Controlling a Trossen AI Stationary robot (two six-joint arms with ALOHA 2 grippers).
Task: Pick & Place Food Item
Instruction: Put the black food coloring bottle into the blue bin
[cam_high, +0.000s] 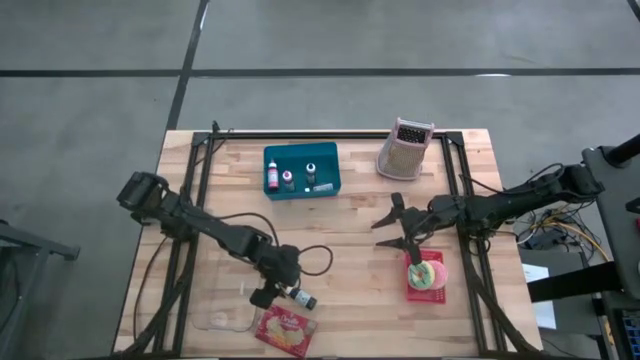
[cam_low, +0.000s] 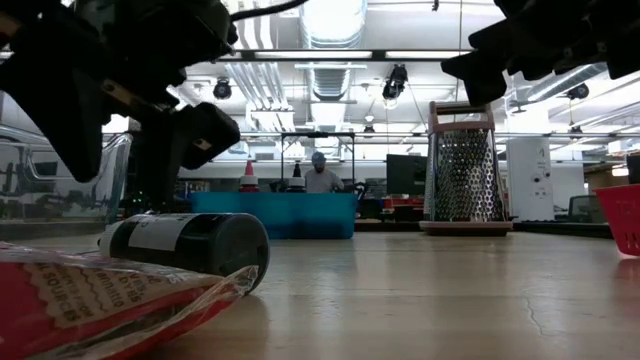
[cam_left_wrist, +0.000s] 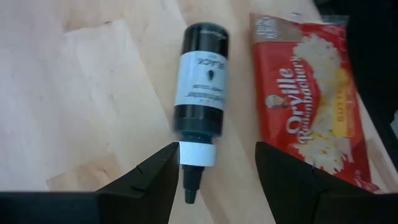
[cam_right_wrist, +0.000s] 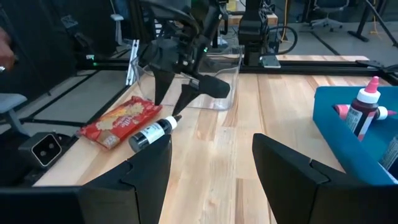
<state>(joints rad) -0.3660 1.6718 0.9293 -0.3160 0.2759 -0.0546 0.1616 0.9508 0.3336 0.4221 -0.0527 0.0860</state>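
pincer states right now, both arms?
Left pincer: open, empty, fingers either side of the lying bottle's tip.
Right pincer: open, empty, above the table beside the red basket.

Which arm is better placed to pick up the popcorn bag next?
Left, probably. The left hand hangs open just above the black dropper bottle, with the popcorn bag lying right beside it. The right hand is open too, but far across the table near the red basket.
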